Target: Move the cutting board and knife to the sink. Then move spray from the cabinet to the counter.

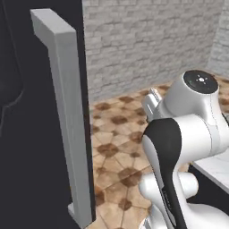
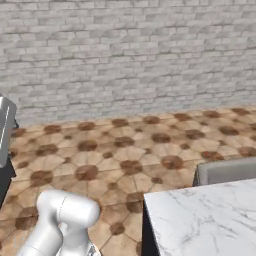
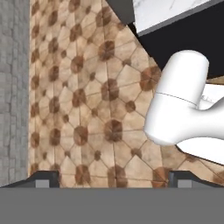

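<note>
Dark charcoal flat cabinet door (image 1: 27,134) fills the left side of the left base view, very close to the camera, with its long grey bar handle (image 1: 67,120) running top to bottom along the door's right edge. White marble countertop with grey veining (image 2: 205,220) sits at the lower right of the right base view, a thin pale edge at its left side and dark base below; a corner of it also shows at the top of the hand view. A grey rounded slab (image 2: 225,171) sits just behind the counter, what it is can't be told. Brown patterned tile floor (image 2: 115,150) stretches to a grey brick wall (image 2: 125,55). White arm with dark joints (image 1: 179,147) is folded up at the lower right of the left base view. Two-finger gripper (image 3: 113,178) points down at bare floor tiles, small dark fingertips (image 3: 43,179) spread wide apart, nothing between them, touching nothing. Cabinet door looks shut
</note>
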Available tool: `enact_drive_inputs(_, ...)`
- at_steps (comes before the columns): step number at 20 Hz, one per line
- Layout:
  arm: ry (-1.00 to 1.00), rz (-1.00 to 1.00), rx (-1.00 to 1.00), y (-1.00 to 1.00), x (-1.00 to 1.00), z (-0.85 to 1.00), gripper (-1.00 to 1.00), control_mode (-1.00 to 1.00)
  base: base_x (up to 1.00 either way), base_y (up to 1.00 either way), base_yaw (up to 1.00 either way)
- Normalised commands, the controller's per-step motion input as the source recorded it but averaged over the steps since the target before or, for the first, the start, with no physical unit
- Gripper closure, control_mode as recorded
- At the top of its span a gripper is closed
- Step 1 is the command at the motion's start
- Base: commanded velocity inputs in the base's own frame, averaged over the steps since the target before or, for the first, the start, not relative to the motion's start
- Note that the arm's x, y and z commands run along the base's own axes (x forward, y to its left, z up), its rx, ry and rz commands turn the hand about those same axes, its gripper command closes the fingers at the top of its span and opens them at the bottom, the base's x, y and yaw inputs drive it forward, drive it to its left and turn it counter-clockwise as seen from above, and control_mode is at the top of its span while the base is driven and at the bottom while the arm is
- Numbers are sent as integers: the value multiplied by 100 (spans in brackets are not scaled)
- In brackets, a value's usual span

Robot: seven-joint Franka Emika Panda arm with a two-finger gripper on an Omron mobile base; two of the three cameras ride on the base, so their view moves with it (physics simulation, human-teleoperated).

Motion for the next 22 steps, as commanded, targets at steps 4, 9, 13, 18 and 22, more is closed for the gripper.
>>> enact_drive_inputs(4,0,0,0,0,0,0,-100,100,73,-95,2)
enact_drive_inputs(9,0,0,0,0,0,0,-100,100,92,-62,12)
enact_drive_inputs(13,0,0,0,0,0,0,-100,100,91,-9,44)
enact_drive_inputs(18,0,0,0,0,0,0,-100,100,74,0,66)
enact_drive_inputs(22,0,0,0,0,0,0,-100,100,79,0,63)
